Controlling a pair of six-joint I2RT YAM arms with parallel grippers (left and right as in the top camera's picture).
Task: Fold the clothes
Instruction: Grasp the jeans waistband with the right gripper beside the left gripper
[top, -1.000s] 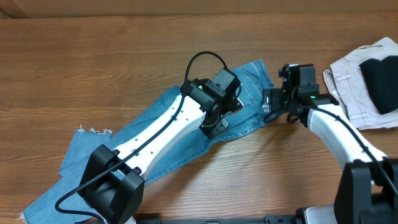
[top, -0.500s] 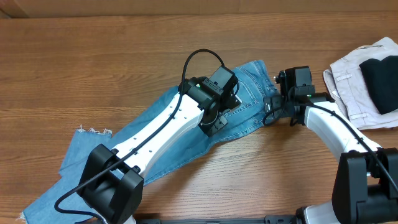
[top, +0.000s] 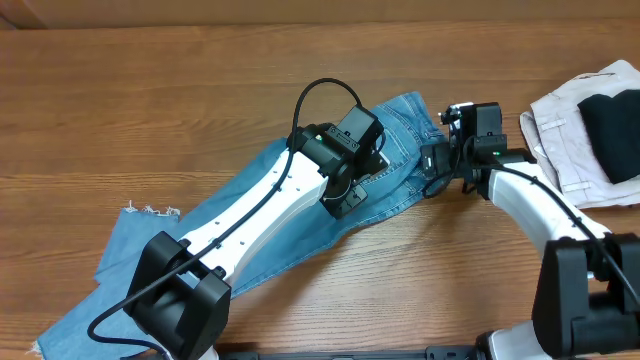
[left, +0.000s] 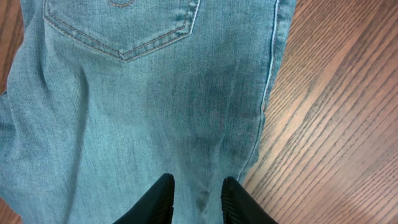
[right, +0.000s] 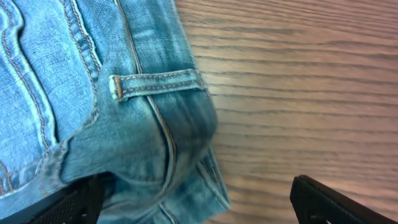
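Lying spread diagonally on the worktop (top: 200, 90), the jeans (top: 400, 130) had the left fingers (left: 163, 194) narrowly parted over the seat, gripping nothing, while the right fingers (right: 323, 199) gaped wide astride the waistband corner, seemingly poised to pinch it for a fold.

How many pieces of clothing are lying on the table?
3. Light-blue jeans stretch diagonally across the middle; an off-white garment lies at the right edge, with a black garment on top of it. More may lie beyond the frame.
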